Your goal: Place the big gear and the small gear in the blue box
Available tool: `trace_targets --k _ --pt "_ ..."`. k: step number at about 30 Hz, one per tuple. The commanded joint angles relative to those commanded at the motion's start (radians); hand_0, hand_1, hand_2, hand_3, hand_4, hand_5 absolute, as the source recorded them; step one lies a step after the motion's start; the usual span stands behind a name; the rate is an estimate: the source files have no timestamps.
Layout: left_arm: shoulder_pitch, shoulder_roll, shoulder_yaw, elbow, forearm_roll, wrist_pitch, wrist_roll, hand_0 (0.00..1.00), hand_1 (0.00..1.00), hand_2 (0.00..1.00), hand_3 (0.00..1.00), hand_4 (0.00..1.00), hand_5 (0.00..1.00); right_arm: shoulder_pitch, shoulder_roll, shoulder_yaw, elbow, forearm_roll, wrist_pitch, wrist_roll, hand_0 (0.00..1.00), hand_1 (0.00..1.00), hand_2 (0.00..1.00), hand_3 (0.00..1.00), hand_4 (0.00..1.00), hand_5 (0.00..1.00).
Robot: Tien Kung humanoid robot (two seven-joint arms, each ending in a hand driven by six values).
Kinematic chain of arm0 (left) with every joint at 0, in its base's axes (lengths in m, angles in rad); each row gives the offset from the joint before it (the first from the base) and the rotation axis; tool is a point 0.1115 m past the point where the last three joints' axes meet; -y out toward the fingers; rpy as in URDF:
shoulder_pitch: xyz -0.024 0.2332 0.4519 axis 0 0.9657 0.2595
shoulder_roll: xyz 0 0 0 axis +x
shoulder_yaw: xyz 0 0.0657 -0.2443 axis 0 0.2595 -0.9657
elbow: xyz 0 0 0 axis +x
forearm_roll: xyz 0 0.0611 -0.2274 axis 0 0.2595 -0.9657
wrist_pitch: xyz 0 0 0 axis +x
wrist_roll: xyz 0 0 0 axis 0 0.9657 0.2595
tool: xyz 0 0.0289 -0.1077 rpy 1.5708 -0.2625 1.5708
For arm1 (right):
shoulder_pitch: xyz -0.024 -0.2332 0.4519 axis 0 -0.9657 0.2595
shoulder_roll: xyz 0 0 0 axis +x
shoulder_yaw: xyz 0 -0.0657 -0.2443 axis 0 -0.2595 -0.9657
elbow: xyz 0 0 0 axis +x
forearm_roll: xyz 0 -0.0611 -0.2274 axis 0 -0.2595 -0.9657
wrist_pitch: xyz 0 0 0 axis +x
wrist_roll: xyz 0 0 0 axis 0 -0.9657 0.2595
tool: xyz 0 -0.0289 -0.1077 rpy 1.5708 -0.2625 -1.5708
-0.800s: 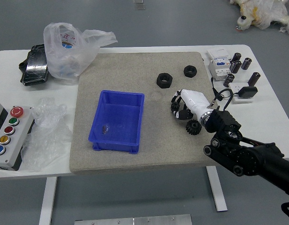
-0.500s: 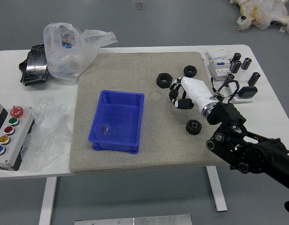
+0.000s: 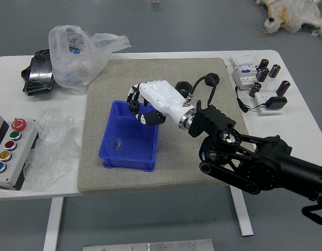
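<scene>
Black gear (image 3: 134, 106) in right hand (image 3: 162, 98): grips it with closed fingers, hovers over far part of blue box (image 3: 127, 163) beneath hand.

Glossy blue plastic box (image 3: 130, 141).

Perhaps a gear (image 3: 134, 106), half-hidden in right hand (image 3: 161, 100)

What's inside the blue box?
The blue box shows one small unclear spot near its left wall. The right hand covers much of the far end, hiding whatever lies beneath.
</scene>
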Motion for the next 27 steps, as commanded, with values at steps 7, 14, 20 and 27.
trace_targets --k 7,14,20,27 --pt "0.0 0.0 -0.003 -0.001 0.004 -0.001 0.002 0.702 0.64 0.629 0.711 0.711 0.432 0.005 0.013 -0.015 -0.036 -0.014 0.057 -0.028 0.524 0.77 0.8 0.72 0.405 0.083" --pt "0.001 -0.002 -0.006 -0.001 0.006 -0.001 0.003 0.702 0.64 0.629 0.711 0.711 0.433 -0.017 0.006 0.018 -0.052 -0.018 0.078 -0.049 0.732 0.895 0.899 0.9 0.731 0.174" --pt "0.001 -0.002 -0.006 -0.001 0.005 -0.001 0.003 0.702 0.64 0.628 0.711 0.711 0.434 -0.052 -0.006 0.077 -0.051 -0.019 0.079 -0.06 0.827 0.933 0.939 0.969 0.872 0.278" --pt "0.002 -0.007 0.002 0.0 -0.01 0.003 -0.002 0.702 0.64 0.628 0.711 0.711 0.433 -0.203 -0.098 0.262 0.048 -0.019 0.005 -0.062 0.77 0.889 0.902 0.949 0.876 0.272"
